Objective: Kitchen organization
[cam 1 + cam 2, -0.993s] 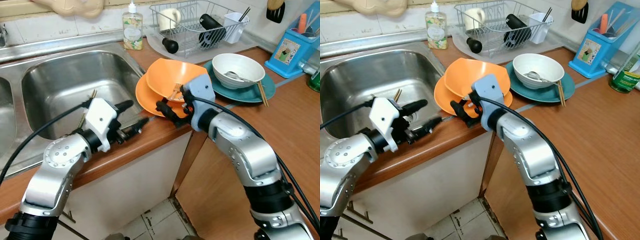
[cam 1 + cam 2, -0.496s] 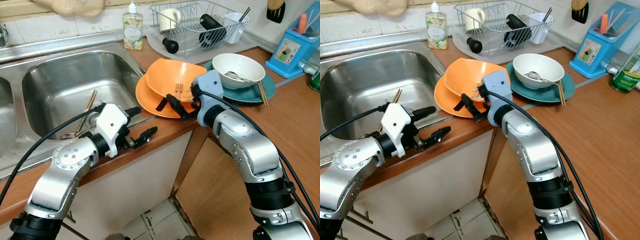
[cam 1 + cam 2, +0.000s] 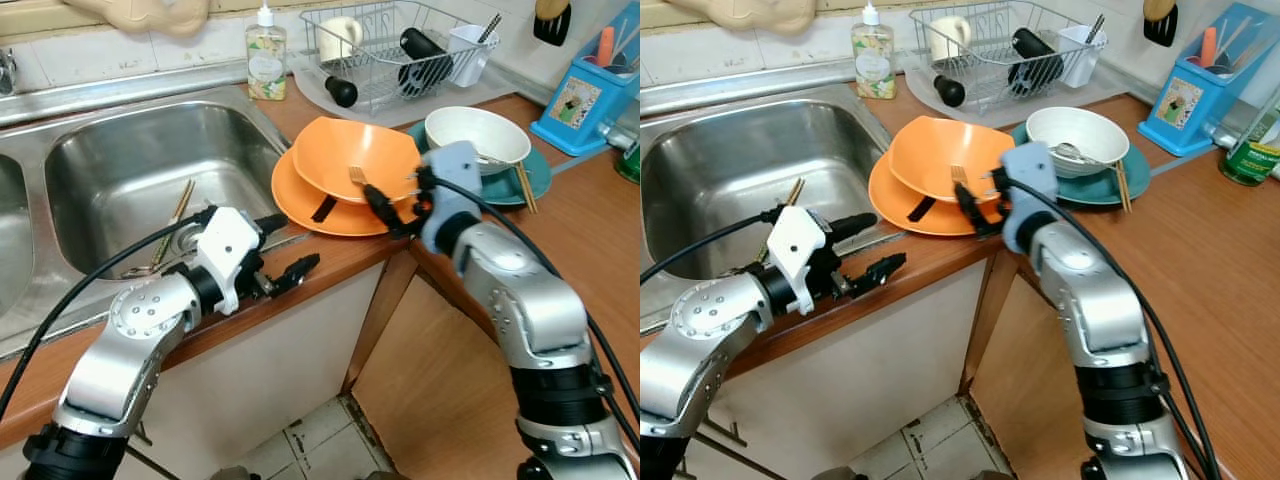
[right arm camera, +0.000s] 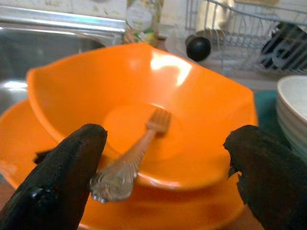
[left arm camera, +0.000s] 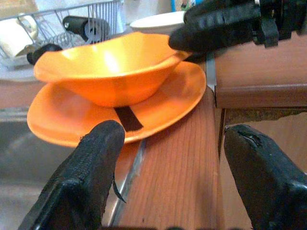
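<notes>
Swung rightward since the earlier frame, right gripper (image 3: pixel 392 208) now at centre of the left eye view, fingers spread against the near rim of the orange bowl (image 3: pixel 345 160) on its plate (image 3: pixel 300 205); left gripper (image 3: pixel 285 250) open, left of centre. Left wrist view: bowl and plate upper left. Right wrist view: fork (image 4: pixel 132 163) inside bowl, centre.

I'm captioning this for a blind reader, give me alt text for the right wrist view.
An orange bowl sits on an orange plate, with a fork leaning inside it, handle over the near rim. The right pincer is open, its black fingers on either side of the bowl.
</notes>
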Motion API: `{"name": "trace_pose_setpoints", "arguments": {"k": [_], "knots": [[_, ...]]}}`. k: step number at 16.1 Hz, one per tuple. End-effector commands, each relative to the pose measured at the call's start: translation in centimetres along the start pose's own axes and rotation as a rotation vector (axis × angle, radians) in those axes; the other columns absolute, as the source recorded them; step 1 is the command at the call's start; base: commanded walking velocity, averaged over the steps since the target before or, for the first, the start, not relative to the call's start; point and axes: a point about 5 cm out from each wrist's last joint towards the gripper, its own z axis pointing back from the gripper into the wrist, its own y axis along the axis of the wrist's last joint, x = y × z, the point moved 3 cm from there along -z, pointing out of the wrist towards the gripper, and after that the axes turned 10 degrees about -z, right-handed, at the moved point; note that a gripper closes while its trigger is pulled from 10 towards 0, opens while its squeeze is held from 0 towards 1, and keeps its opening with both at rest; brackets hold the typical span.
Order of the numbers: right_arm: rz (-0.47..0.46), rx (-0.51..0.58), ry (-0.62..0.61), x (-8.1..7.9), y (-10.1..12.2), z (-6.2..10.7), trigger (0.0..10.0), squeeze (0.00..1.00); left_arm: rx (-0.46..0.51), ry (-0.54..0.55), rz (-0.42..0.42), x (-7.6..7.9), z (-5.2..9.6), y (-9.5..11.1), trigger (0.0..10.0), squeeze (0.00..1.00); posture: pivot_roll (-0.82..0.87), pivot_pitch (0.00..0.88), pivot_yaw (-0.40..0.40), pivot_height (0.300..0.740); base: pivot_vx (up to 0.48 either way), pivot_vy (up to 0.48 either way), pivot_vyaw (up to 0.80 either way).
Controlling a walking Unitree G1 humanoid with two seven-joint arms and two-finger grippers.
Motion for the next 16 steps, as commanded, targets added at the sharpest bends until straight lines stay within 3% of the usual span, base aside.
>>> {"name": "trace_pose_setpoints", "arguments": {"k": [1, 16], "knots": [[-0.019, 0.016, 0.014, -0.02, 0.41, 0.27, 0.0, 0.00, 0.014, -0.021, -0.012, 0.34, -0.31, 0.64, 10.0, 0.34, -0.12, 0.000, -0.020, 0.740, 0.000, 0.000, 0.00], [-0.095, 0.007, 0.038, -0.07, -0.45, 0.32, 0.0, 0.00, 0.033, -0.059, 0.014, 1.15, -0.73, 1.37, 10.0, 0.33, -0.12, 0.000, -0.019, 0.740, 0.000, 0.000, 0.00]]}}
